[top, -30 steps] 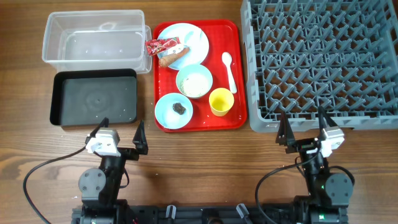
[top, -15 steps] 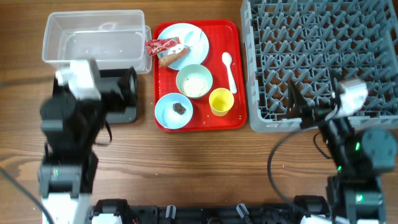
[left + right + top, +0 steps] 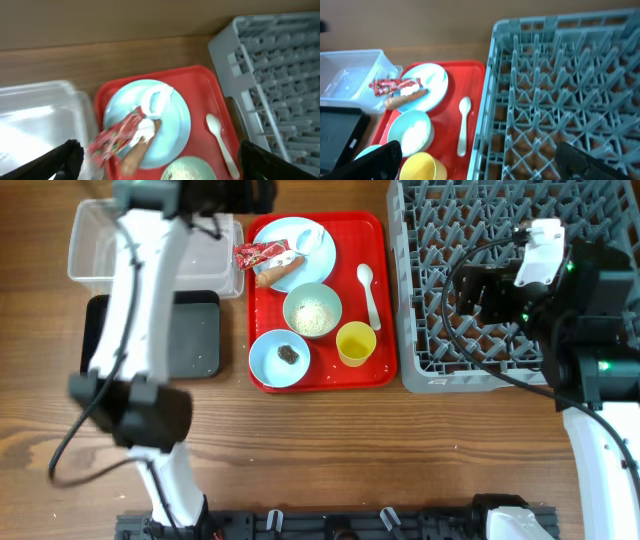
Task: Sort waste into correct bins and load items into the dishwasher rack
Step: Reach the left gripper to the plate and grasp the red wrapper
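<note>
- Two grippers up over the scene, nothing held; left gripper [image 3: 160, 150] has its jaws spread wide above the far end of the red tray [image 3: 383, 240]; right gripper [image 3: 477, 147] is equally spread, over the left part of the dishwasher rack [image 3: 430, 280]
- Waste all sits on the red tray; red wrapper [image 3: 112, 142] lies across the left rim of the blue plate [image 3: 175, 125], touching the carrot stick [image 3: 277, 274]; white tissue [image 3: 155, 97] on the plate; rice [image 3: 313, 312] in the green bowl [image 3: 290, 310]; brown lump [image 3: 287, 353] in the blue bowl [image 3: 265, 365]
- Yellow cup [image 3: 355, 343] and spoon [image 3: 368, 292] untouched on the rack side of the tray
- Clear tub [image 3: 205, 255] and black tray [image 3: 195, 330] lie just left of the red tray
- My read: first pick is the wrapper, left arm; I would come straight down on its outer end, the part hanging off the plate, jaws across the crinkle; that keeps the fingers off stick and tissue
- Close gently; foil slips; lift above the tray rim before swinging to the bins
- I would hold the right arm over the rack meanwhile; the spoon is its nearest clean item; bowls wait until emptied
</note>
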